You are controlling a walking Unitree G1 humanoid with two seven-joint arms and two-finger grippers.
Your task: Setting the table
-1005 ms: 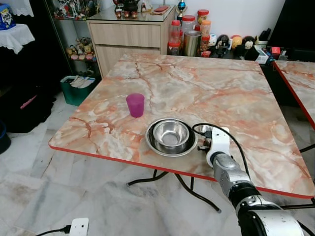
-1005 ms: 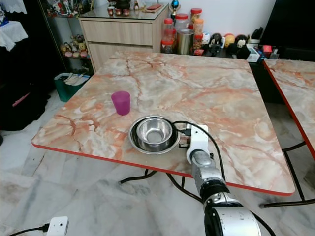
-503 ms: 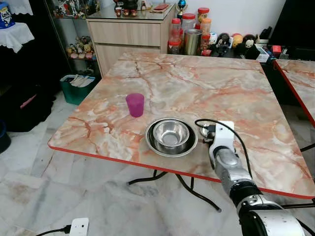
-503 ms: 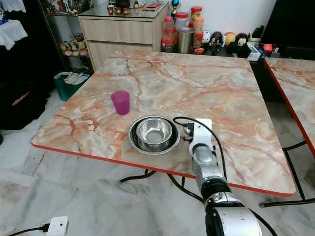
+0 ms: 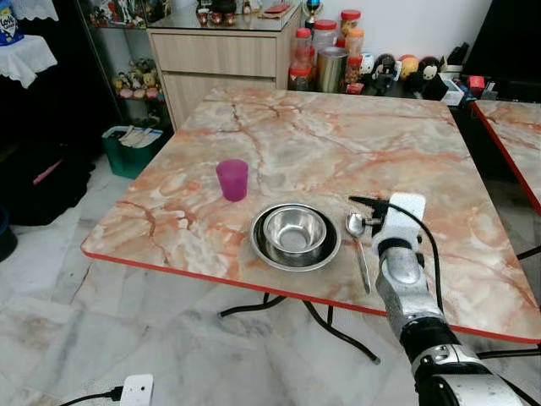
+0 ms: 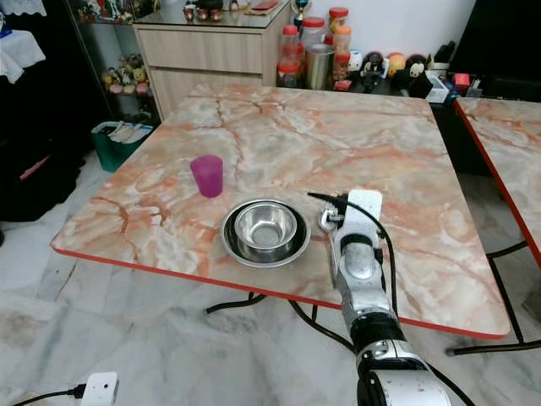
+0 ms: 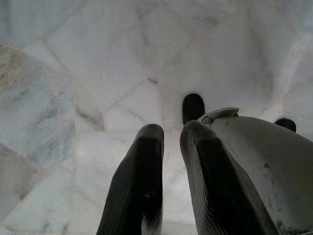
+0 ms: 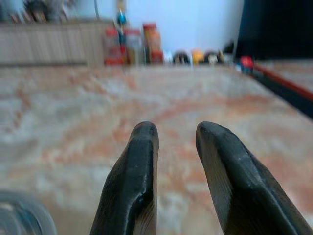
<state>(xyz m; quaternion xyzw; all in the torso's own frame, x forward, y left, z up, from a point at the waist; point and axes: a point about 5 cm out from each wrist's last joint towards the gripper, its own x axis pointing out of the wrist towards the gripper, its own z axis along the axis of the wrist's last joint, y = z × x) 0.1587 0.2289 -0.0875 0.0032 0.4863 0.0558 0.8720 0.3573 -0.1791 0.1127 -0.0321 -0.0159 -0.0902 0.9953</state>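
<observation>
A steel bowl (image 5: 294, 230) sits inside a steel plate (image 5: 264, 247) near the front edge of the marble table (image 5: 355, 144). Just right of the plate lies a spoon (image 5: 360, 251), handle toward the front edge. A purple cup (image 5: 232, 179) stands left of and behind the plate. My right gripper (image 5: 365, 203) hovers above the table just behind the spoon, open, with nothing between its fingers (image 8: 139, 166). My left gripper (image 7: 171, 142) hangs idle over the tiled floor, fingers close together beside my leg.
A wooden cabinet (image 5: 224, 59) and several jars and figurines (image 5: 338, 59) line the far wall. A second table's edge (image 5: 507, 144) is at the right. A green bin (image 5: 131, 150) sits on the floor at the left.
My right gripper has risen from beside the plate and drawn back to the right, uncovering the spoon, which now lies free on the table. The camera shifted slightly.
</observation>
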